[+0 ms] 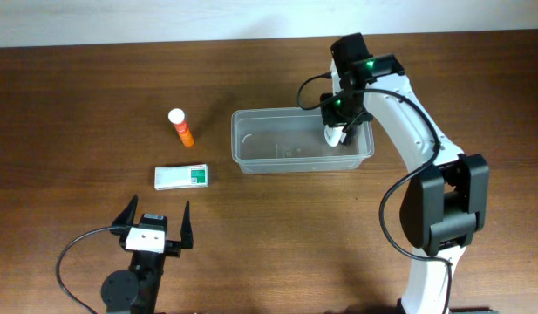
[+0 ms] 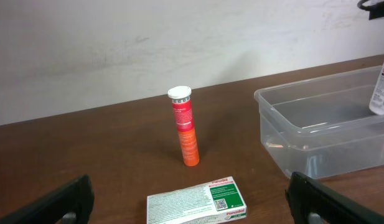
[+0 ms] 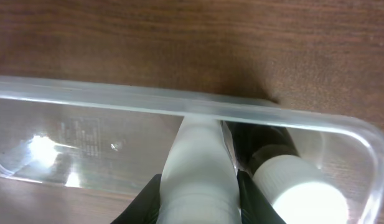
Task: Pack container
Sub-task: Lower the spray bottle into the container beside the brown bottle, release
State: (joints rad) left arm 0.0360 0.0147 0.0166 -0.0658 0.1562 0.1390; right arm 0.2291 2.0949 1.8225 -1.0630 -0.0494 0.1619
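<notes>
The container (image 1: 251, 148) is a clear plastic tub in the middle of the table, and its rim (image 3: 117, 99) runs across the right wrist view. My right gripper (image 1: 340, 129) hangs over its right end, shut on a white bottle (image 3: 198, 162), whose lower end (image 1: 336, 137) reaches into the tub. Beside the held bottle shows a dark bottle with a white cap (image 3: 300, 190), inside the tub's right end. My left gripper (image 1: 155, 216) stands open near the front left with nothing between its fingers (image 2: 55, 202).
An orange tube with a white cap (image 1: 180, 127) stands upright left of the tub. A white and green medicine box (image 1: 182, 177) lies flat in front of the tube, just ahead of the left gripper (image 2: 192, 208). The right arm's base (image 1: 393, 311) stands at the right.
</notes>
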